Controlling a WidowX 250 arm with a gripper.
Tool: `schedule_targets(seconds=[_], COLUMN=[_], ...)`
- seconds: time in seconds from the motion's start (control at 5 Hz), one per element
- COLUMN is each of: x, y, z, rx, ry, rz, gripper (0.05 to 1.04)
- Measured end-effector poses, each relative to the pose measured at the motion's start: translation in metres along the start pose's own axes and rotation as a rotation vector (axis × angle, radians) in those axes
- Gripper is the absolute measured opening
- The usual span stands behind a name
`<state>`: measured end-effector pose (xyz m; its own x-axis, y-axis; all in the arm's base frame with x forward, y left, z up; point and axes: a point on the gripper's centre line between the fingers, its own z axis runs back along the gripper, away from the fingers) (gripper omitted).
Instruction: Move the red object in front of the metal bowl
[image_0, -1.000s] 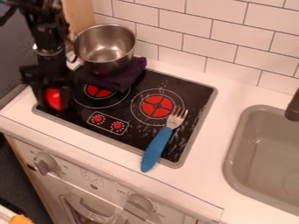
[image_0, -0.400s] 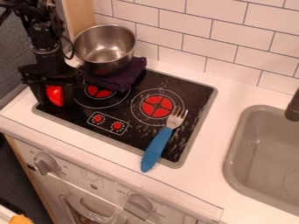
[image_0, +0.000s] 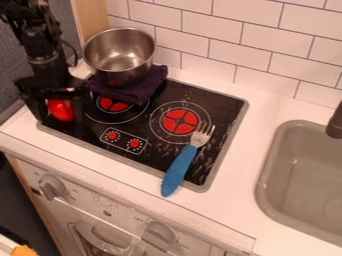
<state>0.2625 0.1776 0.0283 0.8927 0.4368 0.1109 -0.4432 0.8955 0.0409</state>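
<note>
At the left of the camera view the black gripper hangs low over the stove's left front corner, shut on the red object. Dark gripper parts on both sides hide some of that object. The metal bowl stands upright, behind and to the right of the gripper, at the back left of the stove. The gripper and bowl are apart.
A dark purple cloth lies under the bowl, showing at its front and right. A fork with a blue handle rests across the stove's right front edge. To the right is a grey sink, and a tiled wall rises behind.
The gripper has tilted slightly. The red object has stayed in about the same place. Bowl, cloth and fork have kept their places.
</note>
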Motion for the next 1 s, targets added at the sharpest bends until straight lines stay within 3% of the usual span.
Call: schedule_targets(seconds=[0.8, 1.0], x=[0.0, 0.003], y=[-0.008, -0.007], z=[0.027, 0.037], rx=[-0.068, -0.046], ry=[-0.014, -0.04], rz=[-0.262, -0.282], gripper=[1.001, 1.001])
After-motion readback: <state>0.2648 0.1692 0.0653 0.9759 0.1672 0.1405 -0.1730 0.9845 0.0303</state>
